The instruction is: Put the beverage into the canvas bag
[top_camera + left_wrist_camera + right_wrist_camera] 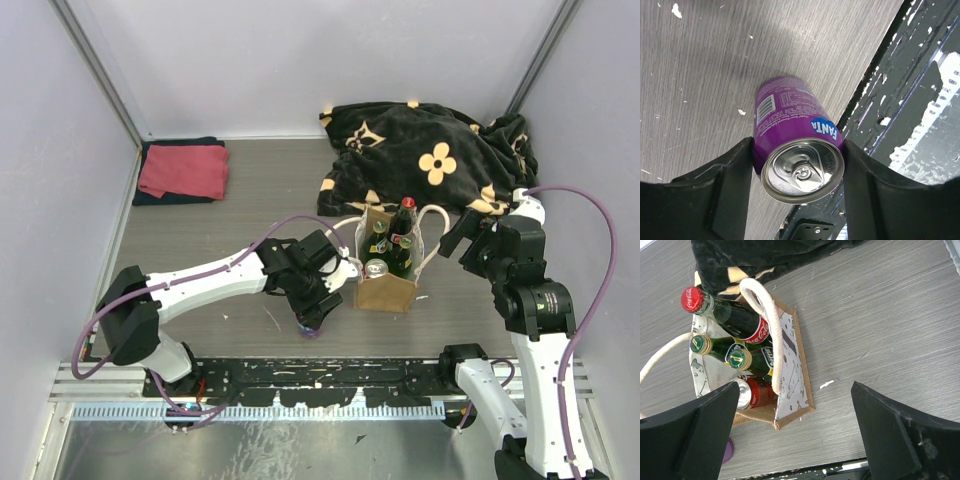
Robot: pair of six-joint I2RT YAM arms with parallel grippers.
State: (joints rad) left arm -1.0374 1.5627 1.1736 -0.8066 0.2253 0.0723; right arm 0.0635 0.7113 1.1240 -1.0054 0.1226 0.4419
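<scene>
- The left claw (799, 165) is pinching the purple Fanta can (790, 115). One finger presses each side of the can body, and the can's lid end faces the wrist camera.
- The can is outside the canvas bag (385, 290), just beside the bag's left side and near the front edge of the counter (250, 200). The views do not show whether the can touches the counter.
- The canvas bag stands upright at mid-counter with its mouth open and one cream loop handle raised, the other flopped out to the left.
- Contents of the bag:
  - one Coca-Cola bottle (735, 320)
  - two green bottles (725, 347)
  - one red can (752, 392)
- The right claw (795, 390) is spread wide and holds nothing. It hangs near the bag's right side without touching it.
- A black flower-patterned blanket (430, 150) lies bunched behind the bag.
- A red towel (183, 170) lies folded in the far left corner.
</scene>
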